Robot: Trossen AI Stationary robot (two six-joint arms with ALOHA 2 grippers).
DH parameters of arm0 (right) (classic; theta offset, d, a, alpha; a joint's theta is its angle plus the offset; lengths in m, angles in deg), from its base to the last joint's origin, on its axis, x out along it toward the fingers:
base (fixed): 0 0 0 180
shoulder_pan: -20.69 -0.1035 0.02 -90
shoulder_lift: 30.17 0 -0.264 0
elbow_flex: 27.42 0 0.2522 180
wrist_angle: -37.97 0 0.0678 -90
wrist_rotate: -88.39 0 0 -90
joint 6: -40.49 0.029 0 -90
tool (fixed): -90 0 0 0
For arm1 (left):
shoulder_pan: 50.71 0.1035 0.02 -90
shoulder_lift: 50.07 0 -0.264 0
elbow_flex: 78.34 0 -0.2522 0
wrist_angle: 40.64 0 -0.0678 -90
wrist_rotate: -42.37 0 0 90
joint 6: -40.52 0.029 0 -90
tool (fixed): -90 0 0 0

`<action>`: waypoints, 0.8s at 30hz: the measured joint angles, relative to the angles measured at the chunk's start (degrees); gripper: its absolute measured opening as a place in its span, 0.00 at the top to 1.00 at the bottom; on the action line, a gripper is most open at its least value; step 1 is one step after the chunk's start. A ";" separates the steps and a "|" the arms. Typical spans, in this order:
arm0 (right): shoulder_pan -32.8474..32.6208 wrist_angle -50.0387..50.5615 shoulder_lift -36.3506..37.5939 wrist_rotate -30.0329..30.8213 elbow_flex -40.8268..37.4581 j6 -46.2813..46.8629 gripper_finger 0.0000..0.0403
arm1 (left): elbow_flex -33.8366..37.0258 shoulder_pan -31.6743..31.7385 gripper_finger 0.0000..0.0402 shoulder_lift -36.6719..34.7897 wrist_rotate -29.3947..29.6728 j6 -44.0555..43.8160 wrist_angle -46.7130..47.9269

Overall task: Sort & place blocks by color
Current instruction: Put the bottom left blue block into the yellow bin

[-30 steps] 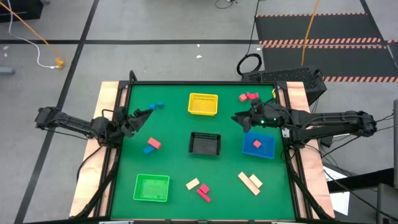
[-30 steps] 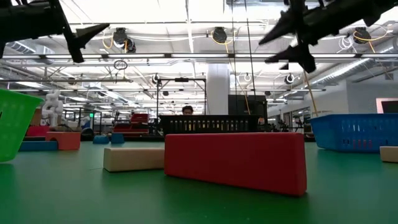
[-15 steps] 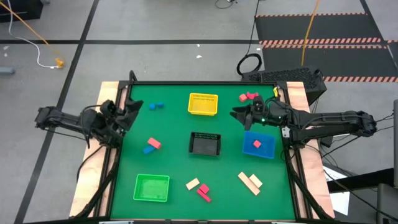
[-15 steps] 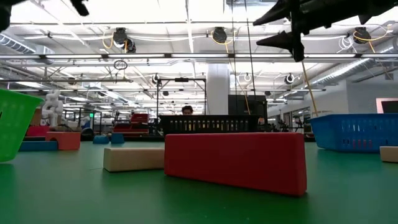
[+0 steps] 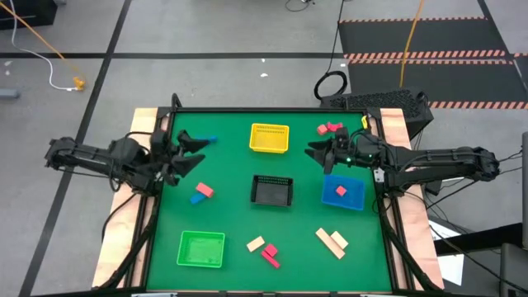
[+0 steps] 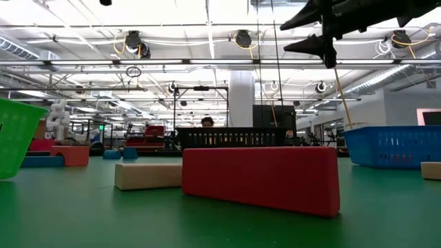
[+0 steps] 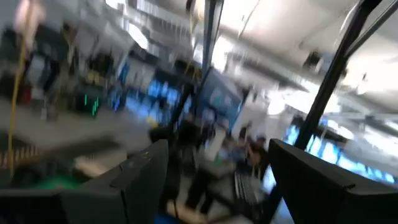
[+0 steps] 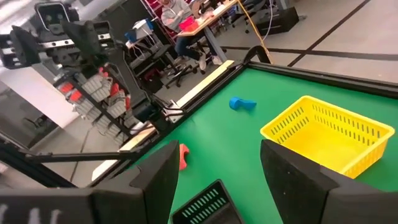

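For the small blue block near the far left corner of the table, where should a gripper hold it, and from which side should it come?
Probably from straight above, with the open left gripper, which hangs closest. The blue block lies low on the green table with clear mat around it; closing the fingers across its narrow width, at mid-length, looks safest. Its exact shape is too small to tell.

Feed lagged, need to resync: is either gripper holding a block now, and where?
Nothing is held: the left gripper and right gripper both hang open and empty above the table.

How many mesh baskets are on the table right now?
4. A yellow mesh basket sits at the far middle, a black mesh basket at the centre, a blue mesh basket on the right holding a red block, and a green mesh basket near-left. None look hidden.
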 joint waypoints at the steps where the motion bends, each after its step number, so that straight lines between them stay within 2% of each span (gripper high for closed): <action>1: -0.02 0.04 0.00 0.00 0.00 -0.57 0.47 | -1.04 0.00 0.31 0.38 -0.50 -1.39 3.69; 8: -0.02 -0.07 0.00 0.00 0.36 -4.83 0.47 | -7.59 0.00 0.31 4.82 -0.86 -13.99 29.69; 12: -0.04 -0.47 0.00 0.01 1.92 -7.77 0.47 | -9.22 0.00 0.31 7.21 -4.85 -17.62 42.81; 17: -0.04 -0.45 0.00 0.00 3.24 -12.28 0.47 | -9.47 -0.04 0.31 9.37 -10.89 -13.87 56.34; 24: -0.04 -0.39 -0.04 0.00 3.28 -13.00 0.47 | -9.49 -0.01 0.31 15.01 -11.63 -7.03 70.86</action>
